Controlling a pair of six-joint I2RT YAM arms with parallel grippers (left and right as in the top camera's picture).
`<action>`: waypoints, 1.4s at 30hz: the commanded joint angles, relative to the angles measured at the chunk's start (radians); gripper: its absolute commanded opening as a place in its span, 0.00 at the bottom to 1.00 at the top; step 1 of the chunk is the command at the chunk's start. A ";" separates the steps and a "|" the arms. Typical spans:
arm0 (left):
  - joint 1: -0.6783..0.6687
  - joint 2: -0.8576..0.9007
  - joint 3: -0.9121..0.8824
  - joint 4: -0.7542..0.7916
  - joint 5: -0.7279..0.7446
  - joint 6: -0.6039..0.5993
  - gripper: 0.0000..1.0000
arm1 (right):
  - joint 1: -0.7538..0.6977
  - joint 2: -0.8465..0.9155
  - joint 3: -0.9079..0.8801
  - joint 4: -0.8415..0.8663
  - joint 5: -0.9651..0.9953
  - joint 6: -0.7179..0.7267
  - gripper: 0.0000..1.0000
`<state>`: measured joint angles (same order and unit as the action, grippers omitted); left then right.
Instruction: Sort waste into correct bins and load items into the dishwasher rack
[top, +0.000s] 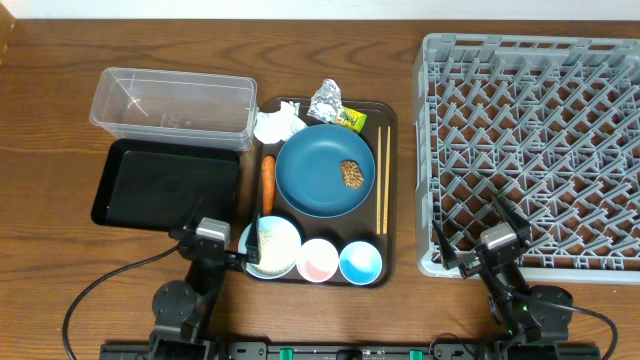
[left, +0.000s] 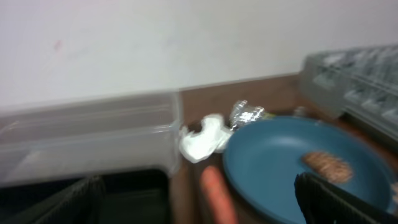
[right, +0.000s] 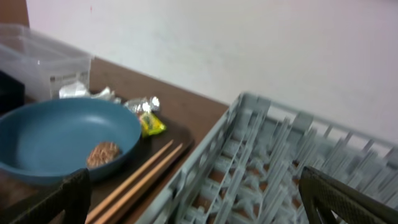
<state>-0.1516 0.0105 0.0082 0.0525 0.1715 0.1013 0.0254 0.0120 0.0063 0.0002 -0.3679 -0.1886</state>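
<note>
A brown wooden tabletop runs back to a plain white wall. The grey rack fills the right side. At upper left stands the clear tub, with the black tray just in front of it.

Between them lies a brown serving tray. It carries the blue plate with a brown lump on it, a carrot to the plate's left and chopsticks to its right. Tissue, foil and wrapper sit along the far edge. The bowl, pink cup and blue cup line the near edge.

The left end effector hangs by the bowl, its fingers spread wide, holding nothing. The right end effector sits at the rack's near wall, its fingers also wide and empty.
</note>
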 joint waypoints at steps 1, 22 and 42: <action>0.000 -0.006 0.005 0.097 0.133 -0.013 0.98 | -0.013 -0.005 0.011 0.063 -0.025 0.058 0.99; -0.006 0.877 1.109 -0.640 0.343 -0.066 0.98 | -0.012 0.838 1.117 -0.721 0.027 0.229 0.99; -0.151 1.236 1.248 -1.178 0.385 -0.046 0.98 | -0.012 1.247 1.418 -0.946 -0.093 0.241 0.99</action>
<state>-0.2428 1.2461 1.2572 -1.0969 0.6418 0.0280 0.0254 1.2598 1.4040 -0.9516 -0.4381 0.0395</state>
